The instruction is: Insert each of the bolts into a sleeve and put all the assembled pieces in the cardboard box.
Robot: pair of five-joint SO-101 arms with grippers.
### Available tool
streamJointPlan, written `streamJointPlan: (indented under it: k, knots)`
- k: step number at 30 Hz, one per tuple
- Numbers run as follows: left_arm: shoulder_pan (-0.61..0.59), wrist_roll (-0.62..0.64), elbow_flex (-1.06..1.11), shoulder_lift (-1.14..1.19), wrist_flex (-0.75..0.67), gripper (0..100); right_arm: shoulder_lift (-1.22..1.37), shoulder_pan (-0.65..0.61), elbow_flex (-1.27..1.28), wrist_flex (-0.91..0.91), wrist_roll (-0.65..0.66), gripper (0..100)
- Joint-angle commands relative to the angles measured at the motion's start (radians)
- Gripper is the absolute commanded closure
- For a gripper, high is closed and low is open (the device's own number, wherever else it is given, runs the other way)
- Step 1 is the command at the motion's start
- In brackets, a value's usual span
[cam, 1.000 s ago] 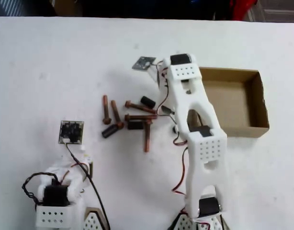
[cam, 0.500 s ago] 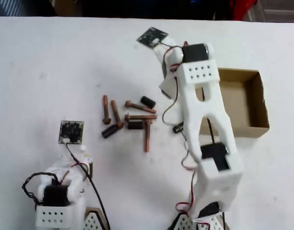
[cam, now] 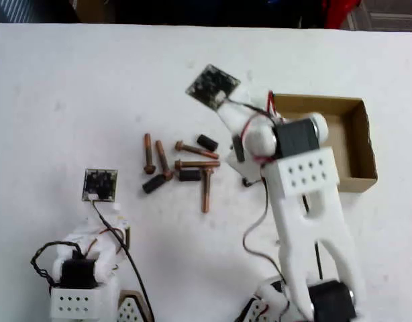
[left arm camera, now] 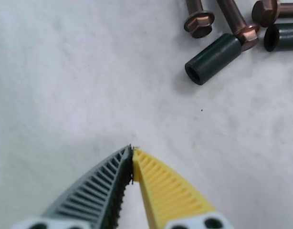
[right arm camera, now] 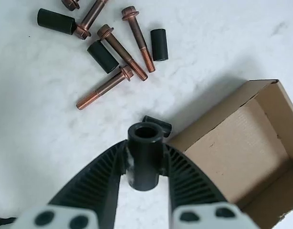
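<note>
One counter (cam: 72, 80): white, and it carries every item you are working with.
Two arms: in the high view your right arm (cam: 306, 201) stretches from the bottom edge up to the left side of the box. Your left arm (cam: 78, 282) sits folded at the bottom left corner.
One cardboard box (cam: 367, 144): open-topped, resting on the right half of the counter.
Two end effectors: your right end effector (right arm camera: 145, 145) is clamped on the held sleeve. Your left end effector (left arm camera: 132, 151) has its tips pressed together over bare counter.
Five bolts (cam: 197, 164): copper-coloured, lying loose in a cluster mid-counter, left of the box.
One held sleeve (right arm camera: 145, 167): black, bore facing the wrist camera, above the counter just beside a corner of the box.
Four loose sleeves (cam: 188, 175): black. Three lie among the bolts, one of them near your left end effector. The fourth lies on the counter just beside the box wall.
</note>
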Motion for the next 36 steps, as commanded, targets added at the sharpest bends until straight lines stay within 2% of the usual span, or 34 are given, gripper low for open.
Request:
streamJointPlan:
  k: [1,12,18,36]
  knots:
    - [0.007,-0.009,-0.002,-0.007,0.006,98,-0.145,-0.001,0.098,-0.054,-0.008,98.2]
    - [0.010,-0.008,-0.002,-0.007,0.006,98,-0.549,-0.001,0.560,-0.269,-0.014,98.2]
    - [0.010,-0.006,-0.002,-0.007,0.006,98,-0.717,0.036,0.767,-0.446,-0.183,98.1]
    - [0.013,-0.005,-0.002,-0.007,0.006,98,-1.007,0.036,1.290,-0.897,-0.190,98.1]
